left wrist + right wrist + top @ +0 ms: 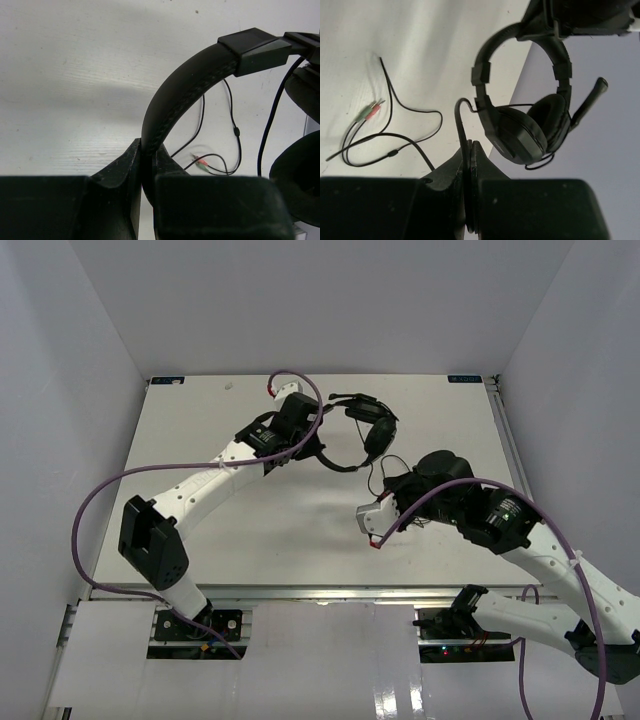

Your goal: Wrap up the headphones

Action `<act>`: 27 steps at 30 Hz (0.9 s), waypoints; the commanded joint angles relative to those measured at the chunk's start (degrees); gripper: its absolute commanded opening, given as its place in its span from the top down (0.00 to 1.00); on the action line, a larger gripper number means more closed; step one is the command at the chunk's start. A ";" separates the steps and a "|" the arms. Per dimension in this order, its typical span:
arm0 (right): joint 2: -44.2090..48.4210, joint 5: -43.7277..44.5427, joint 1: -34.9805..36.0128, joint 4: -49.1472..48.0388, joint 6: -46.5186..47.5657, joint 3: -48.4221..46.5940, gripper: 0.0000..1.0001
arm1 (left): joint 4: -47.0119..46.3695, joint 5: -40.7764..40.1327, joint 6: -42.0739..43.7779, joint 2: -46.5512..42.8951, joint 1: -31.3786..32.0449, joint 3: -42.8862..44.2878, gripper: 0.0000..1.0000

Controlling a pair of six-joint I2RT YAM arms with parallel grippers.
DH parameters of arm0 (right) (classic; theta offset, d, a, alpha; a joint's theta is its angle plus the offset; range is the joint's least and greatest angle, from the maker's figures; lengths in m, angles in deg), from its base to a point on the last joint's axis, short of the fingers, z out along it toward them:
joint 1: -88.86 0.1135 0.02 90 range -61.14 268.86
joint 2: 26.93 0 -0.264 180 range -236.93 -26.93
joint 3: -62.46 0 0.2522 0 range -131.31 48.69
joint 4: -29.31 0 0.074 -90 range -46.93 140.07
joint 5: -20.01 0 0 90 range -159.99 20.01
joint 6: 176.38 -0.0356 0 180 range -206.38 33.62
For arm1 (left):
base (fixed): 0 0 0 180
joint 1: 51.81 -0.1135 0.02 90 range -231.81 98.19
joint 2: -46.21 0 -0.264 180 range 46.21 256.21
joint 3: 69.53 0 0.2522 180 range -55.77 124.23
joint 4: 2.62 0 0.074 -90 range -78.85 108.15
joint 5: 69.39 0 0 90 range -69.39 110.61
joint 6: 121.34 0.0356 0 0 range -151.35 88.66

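Observation:
The black headphones (378, 432) are held above the table at the back middle, cups hanging down, with a boom mic (590, 100) on one cup. My left gripper (318, 452) is shut on the padded headband (175, 95); its jaws clamp the band (148, 150). My right gripper (398, 482) sits just below the cups and is shut on the thin dark cord (462, 120), pinched between its fingers (472, 147). The rest of the cord (395, 135) lies in loose loops on the table, ending in pink and green plugs (370, 111), which also show in the left wrist view (200, 162).
The white table (250, 530) is closed in by grey walls on the left, back and right. Purple robot cables (110, 490) arc over both arms. The right arm's forearm (520, 530) lies across the table's right front.

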 commanded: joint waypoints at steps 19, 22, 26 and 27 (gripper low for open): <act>7.10 -4.68 1.55 3.69 1.85 7.42 0.92 | -1.86 2.78 -6.76 3.00 0.05 10.35 1.00; 7.72 -4.81 1.51 3.35 1.96 8.39 0.92 | -1.88 3.66 -6.78 3.10 0.05 10.86 1.00; 7.40 -4.67 1.51 3.21 2.03 8.17 0.92 | -2.41 4.89 -7.27 2.98 0.03 10.53 1.00; 7.37 -4.55 1.51 3.19 1.98 8.40 0.92 | -2.70 5.53 -7.41 2.75 0.00 10.25 1.00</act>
